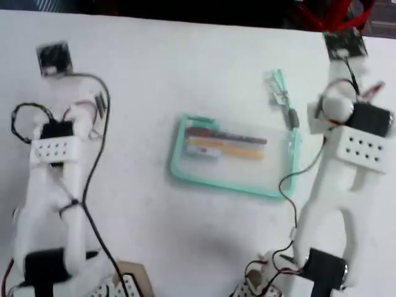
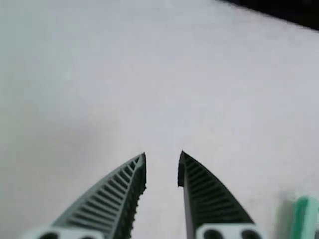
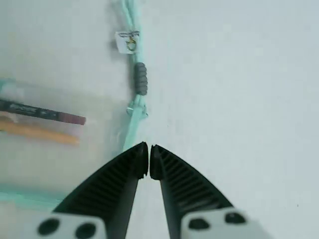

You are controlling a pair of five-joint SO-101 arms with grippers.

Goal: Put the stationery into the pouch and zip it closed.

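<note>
Beside the pouch (image 1: 223, 184), the right gripper (image 3: 149, 160) is hovering with fingers together, the left gripper (image 2: 162, 169) with fingers parted, risking pushing the pull cord (image 3: 141, 79) away.

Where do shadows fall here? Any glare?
High view: soft shadow edges the clear, mint-rimmed pouch on the white table; no harsh glare. Left wrist view: table dims toward the left gripper. Right wrist view: even light round the right gripper.

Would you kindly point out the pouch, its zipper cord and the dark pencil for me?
pouch (image 1: 223, 183): high view, on its teal edge nearest the arms' bases.
zipper cord (image 3: 141, 78): right wrist view, on its grey bead.
dark pencil (image 3: 40, 112): right wrist view, on the middle of its shaft.
</note>
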